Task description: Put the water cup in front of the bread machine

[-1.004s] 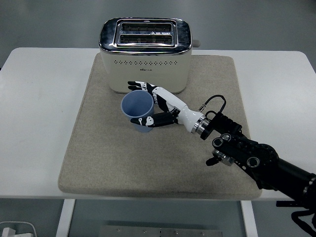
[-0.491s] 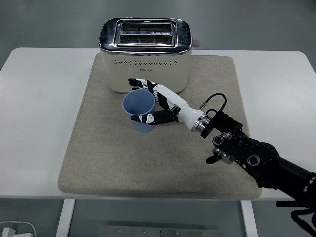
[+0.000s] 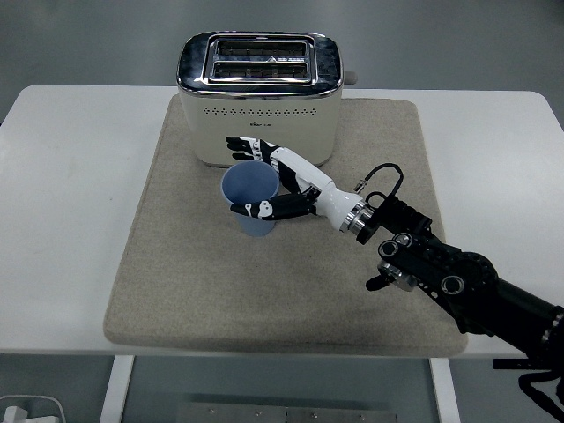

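Note:
A blue water cup (image 3: 250,199) stands upright on the beige mat (image 3: 176,264), just in front of the cream and chrome bread machine (image 3: 260,97). My right hand (image 3: 256,179) reaches in from the lower right and wraps the cup. Its thumb lies across the cup's near side. Its fingers (image 3: 247,146) curve round the far side, between the cup and the bread machine. My left arm is out of view.
The mat covers the middle of the white table (image 3: 62,176). My right forearm (image 3: 441,273) crosses the mat's right half. The bread machine stands at the mat's far edge, close behind the hand.
The hand has risen very slightly, and the cup has hardly moved. The far fingers now reach a little higher beside the machine's front.

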### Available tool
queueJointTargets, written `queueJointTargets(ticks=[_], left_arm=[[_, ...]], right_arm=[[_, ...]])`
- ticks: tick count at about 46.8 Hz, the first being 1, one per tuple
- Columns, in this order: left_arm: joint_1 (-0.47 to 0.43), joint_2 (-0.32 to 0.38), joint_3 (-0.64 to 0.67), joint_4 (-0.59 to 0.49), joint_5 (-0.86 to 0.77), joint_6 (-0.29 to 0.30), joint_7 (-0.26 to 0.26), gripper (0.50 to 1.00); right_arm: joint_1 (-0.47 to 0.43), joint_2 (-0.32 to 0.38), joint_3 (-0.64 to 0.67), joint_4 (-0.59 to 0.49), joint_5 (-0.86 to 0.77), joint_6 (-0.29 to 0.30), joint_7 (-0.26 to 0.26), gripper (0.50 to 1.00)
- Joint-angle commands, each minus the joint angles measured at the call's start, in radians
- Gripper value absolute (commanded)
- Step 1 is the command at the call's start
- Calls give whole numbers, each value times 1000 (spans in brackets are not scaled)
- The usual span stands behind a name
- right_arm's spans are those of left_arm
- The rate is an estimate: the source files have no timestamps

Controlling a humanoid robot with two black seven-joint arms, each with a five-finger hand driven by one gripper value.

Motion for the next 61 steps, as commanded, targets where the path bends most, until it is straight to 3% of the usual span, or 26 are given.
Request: queueJointTargets(ticks=[1,26,46,61], left_arm=[[0,0,0,0,0,0,0,1000],[0,0,0,0,0,0,0,1000],[0,0,0,0,0,0,0,1000],[0,0,0,0,0,0,0,1000]], right_arm=[[0,0,0,14,-1,-1,0,926],[2,0,11,17,-1,0,0,926],[67,-5,9,17,75,8,0,926],[72,-100,14,29,97,15,0,926]])
